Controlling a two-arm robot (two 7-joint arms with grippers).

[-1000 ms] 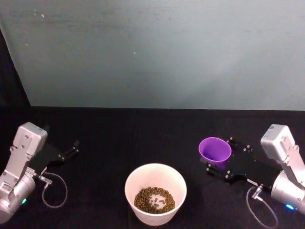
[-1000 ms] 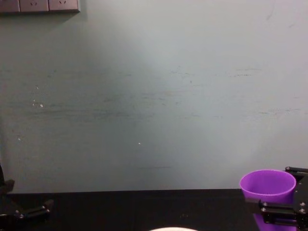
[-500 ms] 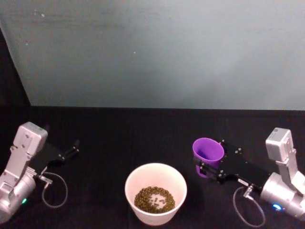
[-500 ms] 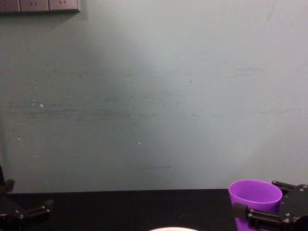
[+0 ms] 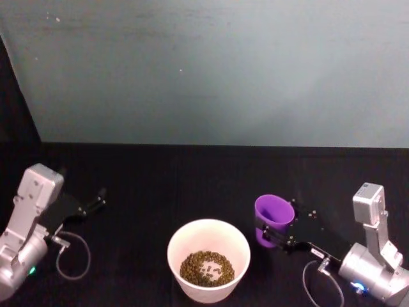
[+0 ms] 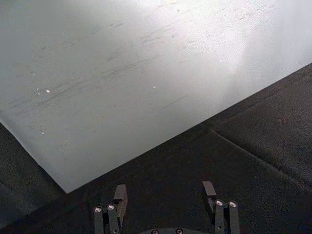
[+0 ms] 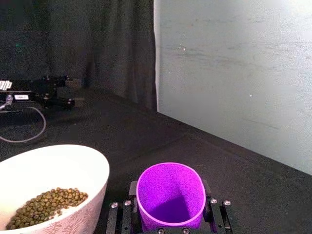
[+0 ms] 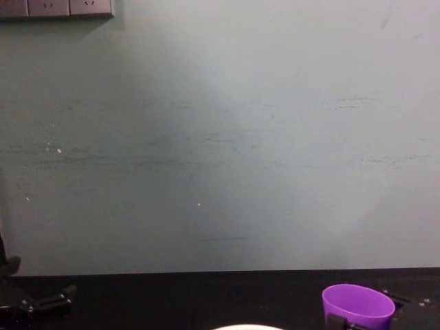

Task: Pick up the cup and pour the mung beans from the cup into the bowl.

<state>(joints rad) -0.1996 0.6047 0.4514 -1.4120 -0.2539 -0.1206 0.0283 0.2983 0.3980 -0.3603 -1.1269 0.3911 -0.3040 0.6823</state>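
One small bright purple cup, smooth, handleless and tapered toward its base, sits pinched upright in the right tool, its inside looking empty. It is just beside the white bowl, at the bowl's 2 o'clock, a little above the black tabletop. Olive-brown mung beans lie heaped in the bowl. At 9 o'clock, well apart, the left tool rests idle with fingers spread.

The bowl stands at the near centre of the table, with the mung beans inside it. The cup sits just right of the bowl, upright between the right gripper's fingers. The left gripper lies well apart at the left edge.
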